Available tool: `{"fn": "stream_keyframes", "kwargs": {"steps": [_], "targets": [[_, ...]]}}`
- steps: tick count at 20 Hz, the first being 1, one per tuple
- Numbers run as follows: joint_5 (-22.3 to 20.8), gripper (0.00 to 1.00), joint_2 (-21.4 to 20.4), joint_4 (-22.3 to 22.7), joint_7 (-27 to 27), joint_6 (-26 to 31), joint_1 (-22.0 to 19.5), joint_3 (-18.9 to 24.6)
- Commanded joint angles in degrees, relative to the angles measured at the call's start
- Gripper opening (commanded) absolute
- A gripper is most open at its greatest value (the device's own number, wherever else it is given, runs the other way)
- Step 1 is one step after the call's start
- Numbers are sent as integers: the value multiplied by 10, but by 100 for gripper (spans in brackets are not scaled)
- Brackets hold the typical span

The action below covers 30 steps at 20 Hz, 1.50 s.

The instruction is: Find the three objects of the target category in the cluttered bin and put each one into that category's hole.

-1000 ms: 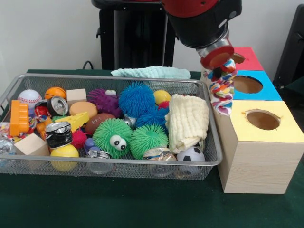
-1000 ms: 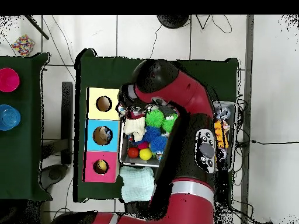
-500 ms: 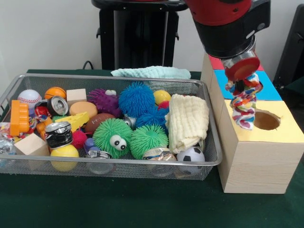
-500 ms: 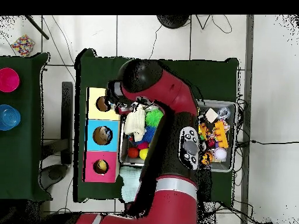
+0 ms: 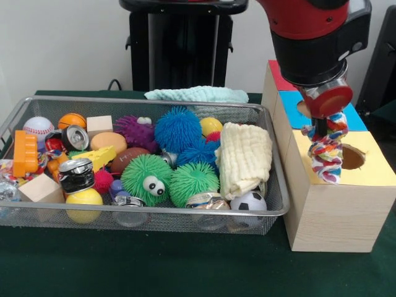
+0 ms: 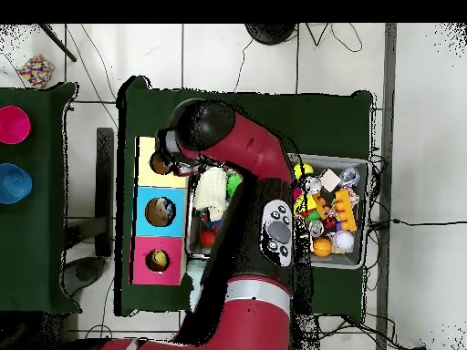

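Change since earlier frames: arm and rope toy have shifted from beside the blue-topped box to the yellow-topped box, nearer its hole.
Gripper (image 5: pixel 322 127): hangs under the red and black arm (image 6: pixel 264 182), below a red disc — pinching the top of the rope toy; its fingers are mostly hidden by the rope.
Rope toy (image 5: pixel 326 154): multicoloured braided rope, hanging upright from the gripper, its lower end over the yellow top just beside the hole's near rim, not inside it.
Yellow-topped box (image 5: pixel 337 207): wooden, nearest of three in a row; round hole (image 5: pixel 352 157) partly hidden behind the rope.
Blue-topped box (image 6: pixel 160 211): middle of the row, round hole.
Pink-topped box (image 6: pixel 157 261): far end of the row, something yellowish in its hole.
Wire bin (image 5: pixel 154 213): mesh tray just beside the boxes, crowded.
Bin contents, front view: cream folded cloth (image 5: pixel 245 158) at the box end; soccer ball (image 5: pixel 249 202) below it; green fuzzy ball with eyes (image 5: pixel 146 178); blue fuzzy ball (image 5: pixel 177 129); purple fuzzy ball (image 5: pixel 133 131); small football (image 5: pixel 127 159); crushed can (image 5: pixel 76 175) resting on a yellow ball (image 5: pixel 83 202); wooden cube (image 5: pixel 41 189); orange brick (image 5: pixel 25 153); baseball (image 5: pixel 38 127).
Behind bin: pale green cloth (image 5: pixel 197 94) on the table — touching the far rim.
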Motion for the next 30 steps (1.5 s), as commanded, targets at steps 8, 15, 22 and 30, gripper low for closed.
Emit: {"fn": "stream_keyframes", "kwargs": {"steps": [8, 15, 22, 30], "targets": [[3, 0, 42, 102, 152, -14, 35, -12], [50, 0, 52, 136, 185, -68, 53, -9], [144, 0, 54, 173, 168, -119, 55, 27], [174, 0, 61, 158, 180, -119, 76, 14]]}}
